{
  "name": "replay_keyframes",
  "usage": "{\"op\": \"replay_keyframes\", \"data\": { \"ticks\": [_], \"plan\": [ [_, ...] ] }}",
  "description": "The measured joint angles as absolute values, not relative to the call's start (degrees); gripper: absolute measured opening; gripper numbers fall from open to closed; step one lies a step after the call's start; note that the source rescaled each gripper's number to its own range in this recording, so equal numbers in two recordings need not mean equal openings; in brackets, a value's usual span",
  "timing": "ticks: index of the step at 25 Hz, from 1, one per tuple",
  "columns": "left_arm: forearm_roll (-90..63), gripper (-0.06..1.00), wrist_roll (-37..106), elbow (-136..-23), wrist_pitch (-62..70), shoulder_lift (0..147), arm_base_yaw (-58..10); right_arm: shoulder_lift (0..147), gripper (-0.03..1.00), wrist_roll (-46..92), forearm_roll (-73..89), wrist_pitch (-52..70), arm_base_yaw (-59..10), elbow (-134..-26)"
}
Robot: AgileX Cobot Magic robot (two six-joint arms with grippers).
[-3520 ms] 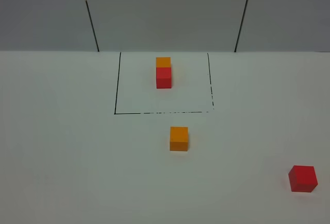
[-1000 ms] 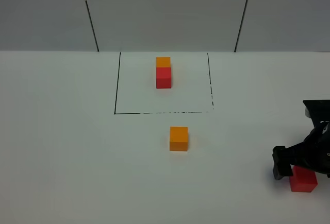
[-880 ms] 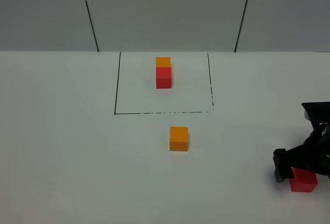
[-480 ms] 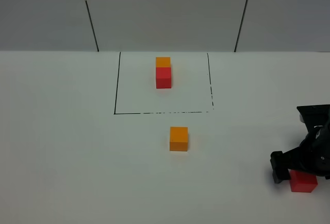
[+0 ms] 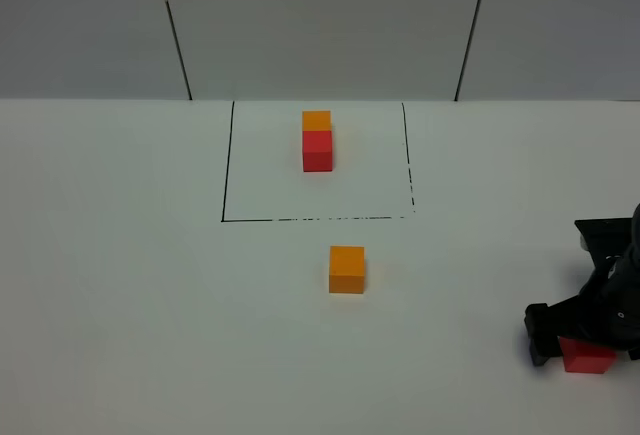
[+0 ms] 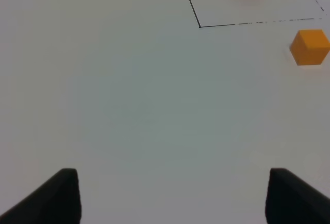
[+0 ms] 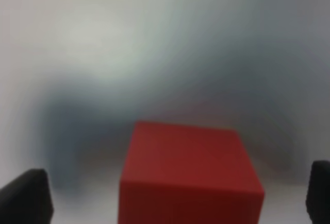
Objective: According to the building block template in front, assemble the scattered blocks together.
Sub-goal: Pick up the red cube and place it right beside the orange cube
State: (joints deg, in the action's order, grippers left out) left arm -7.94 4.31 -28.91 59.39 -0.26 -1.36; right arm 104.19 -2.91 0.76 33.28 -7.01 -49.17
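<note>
Straddling the red cube (image 5: 588,358) at the four o'clock edge of the table (image 5: 120,285), the right gripper (image 7: 172,195) stands wide, one finger on either side without clamping it. The orange cube (image 5: 347,269) sits near the middle, at six o'clock of the building block template (image 5: 317,141), which stands at twelve o'clock within its black outline (image 5: 226,165). The left gripper (image 6: 172,195) is likewise spread wide over bare table, holding nothing.

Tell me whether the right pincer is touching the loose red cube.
Apart. The right wrist view shows the red cube between the right pincer's fingertips, gaps on both sides.
</note>
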Motion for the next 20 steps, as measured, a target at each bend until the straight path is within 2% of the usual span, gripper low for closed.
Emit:
{"op": "replay_keyframes", "data": {
  "ticks": [9,13,16,17,20],
  "plan": [
    [-7.94,0.92,4.37,-28.91,59.39,-0.26,-1.36,106.27,0.99,-2.91,0.9,33.42,-7.01,-49.62],
    [-7.94,0.92,4.37,-28.91,59.39,-0.26,-1.36,106.32,0.91,-3.07,0.83,33.42,-7.01,-49.62],
    [-7.94,0.92,4.37,-28.91,59.39,-0.26,-1.36,106.38,0.72,-3.05,0.56,33.3,-7.01,-49.72],
    [-7.94,0.92,4.37,-28.91,59.39,-0.26,-1.36,106.38,0.61,-3.05,0.51,33.2,-7.01,-49.73],
    [-7.94,0.92,4.37,-28.91,59.39,-0.26,-1.36,106.38,0.14,-2.99,0.43,33.1,-7.01,-49.73]
  ]
}}
